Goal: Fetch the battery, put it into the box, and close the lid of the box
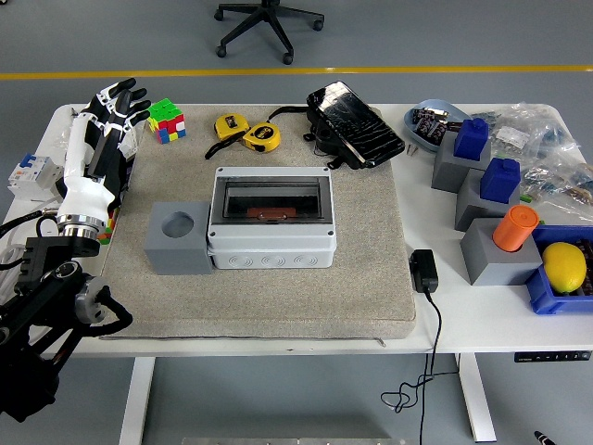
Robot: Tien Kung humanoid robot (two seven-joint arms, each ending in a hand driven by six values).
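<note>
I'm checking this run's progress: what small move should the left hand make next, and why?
Probably just draw the left hand back off the table. Its fingers are spread and empty, the gray holder beside the box is empty, and a brown item shows through the lid, which looks down already.
</note>
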